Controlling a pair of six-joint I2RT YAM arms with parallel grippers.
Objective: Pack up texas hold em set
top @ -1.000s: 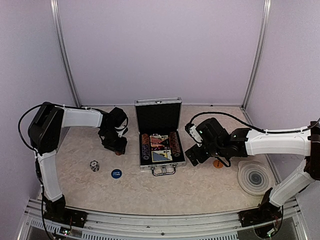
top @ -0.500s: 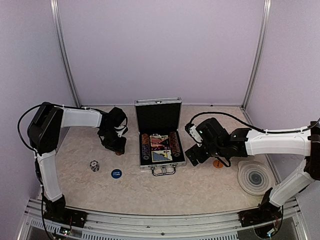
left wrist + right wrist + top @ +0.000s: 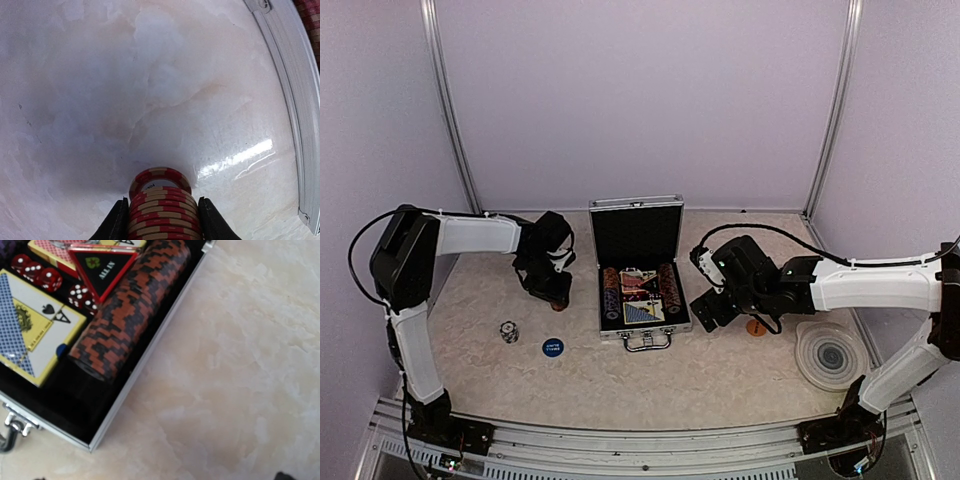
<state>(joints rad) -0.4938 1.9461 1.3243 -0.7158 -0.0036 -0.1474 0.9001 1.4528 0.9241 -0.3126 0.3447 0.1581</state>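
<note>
table [image 3: 720, 385]: pale marbled top, carrying everything listed below
case [image 3: 636, 232]: ribbed silver aluminium, black inside, open at mid-table between the two arms; lid upright at the far side, handle toward the arm bases
coaster [image 3: 830, 355]: round, grey, ringed, flat near the right edge, well apart from the case
left gripper [image 3: 161, 222]: left of the case, pointing down; fingers [image 3: 118, 224] clamped on either side of the chip stack
right gripper [image 3: 710, 310]: low, just beside the right wall of the case; fingers wide apart
right chip row [image 3: 132, 305]: red-and-black chips on edge along the right side of the case
left chip row [image 3: 610, 292]: red-brown chips toward the back and blue toward the front, along the left side
blue deck [image 3: 35, 340]: near middle of the case, yellow-bordered, ace of spades with an "A" showing
red deck [image 3: 55, 249]: farther back in the middle, partly under the triangle
triangle [image 3: 102, 267]: black with a red edge, reading "ALL IN" in pale letters (a small green emblem above the words, too small to read)
chip stack [image 3: 162, 212]: red-and-cream chips, upright between the fingers; touching the table or not, cannot tell
loose chip [image 3: 159, 175]: same red and cream, flat on the table right behind the stack
blue button [image 3: 552, 347]: round, on the table left of the case front; white writing too small to read
orange button [image 3: 756, 327]: round, on the table right of the case, partly under the right arm
black-and-white piece [image 3: 509, 331]: small, left of the blue button; kind unclear
dice [image 3: 37, 270]: red with white pips, loose in the case beside the triangle and above the blue deck
</note>
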